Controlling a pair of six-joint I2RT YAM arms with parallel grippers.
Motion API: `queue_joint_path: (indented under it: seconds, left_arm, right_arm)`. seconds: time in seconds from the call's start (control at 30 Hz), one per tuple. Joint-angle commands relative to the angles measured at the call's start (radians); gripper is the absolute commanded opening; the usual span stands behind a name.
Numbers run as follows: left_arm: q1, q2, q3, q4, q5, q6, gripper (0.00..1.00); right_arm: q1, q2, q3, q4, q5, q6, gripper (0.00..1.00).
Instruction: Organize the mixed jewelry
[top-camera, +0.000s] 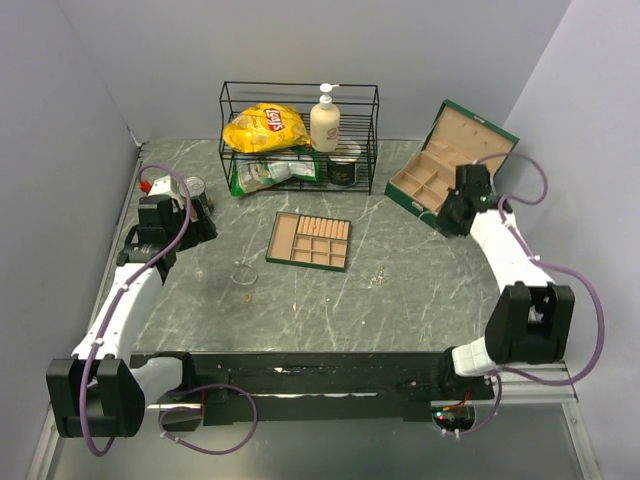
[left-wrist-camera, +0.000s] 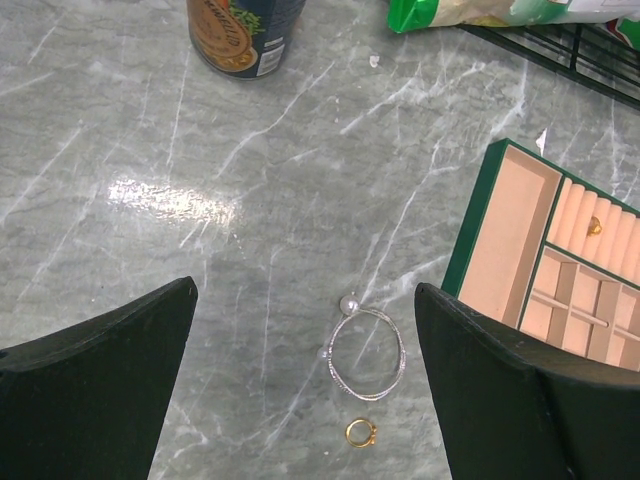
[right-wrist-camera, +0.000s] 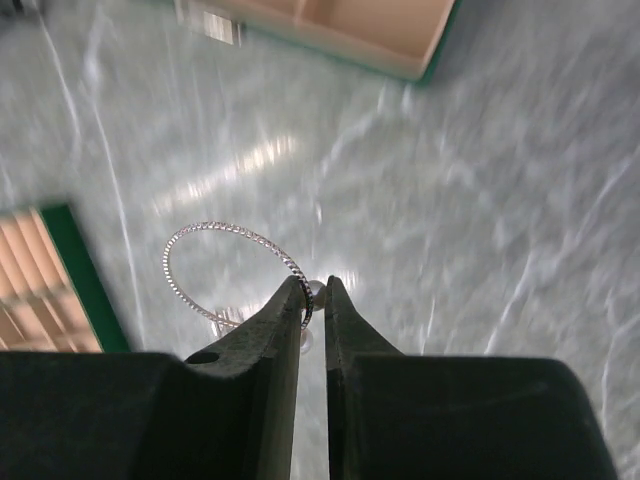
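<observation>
A thin silver bangle with pearl beads (left-wrist-camera: 367, 353) lies flat on the marble table, and a small gold ring (left-wrist-camera: 361, 432) lies just below it. Both sit between the wide-apart fingers of my open left gripper (left-wrist-camera: 305, 290), which hovers above them. From above, this bangle (top-camera: 243, 272) is left of the tan divider tray (top-camera: 310, 240). My right gripper (right-wrist-camera: 315, 288) is shut on a second twisted silver bangle (right-wrist-camera: 215, 265), pinched at its pearl end and held above the table. That gripper (top-camera: 450, 218) hangs beside the open green jewelry box (top-camera: 450, 160).
A black wire rack (top-camera: 300, 135) at the back holds a yellow chips bag, a lotion bottle and a tin. A can (left-wrist-camera: 245, 35) stands ahead of my left gripper. The tray (left-wrist-camera: 560, 260) holds a gold piece in one slot. Tiny bits (top-camera: 378, 275) lie right of the tray.
</observation>
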Motion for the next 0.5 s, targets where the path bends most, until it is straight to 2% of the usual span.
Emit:
queue_joint_path:
  seconds: [0.0,0.27,0.47]
  left_arm:
    - [0.004,0.006,0.028,0.028,0.028,0.012,0.96]
    - [0.002,0.022,0.031,0.029,0.028,0.012,0.96]
    - [0.004,0.035,0.036,0.028,0.024,0.014,0.96]
  right_arm:
    - [-0.060,0.125,0.172,0.018,0.049,-0.026,0.16]
    - [-0.117,0.332,0.387,0.005,0.111,-0.018,0.16]
    - [-0.130,0.453,0.465,-0.008,0.150,-0.028,0.16]
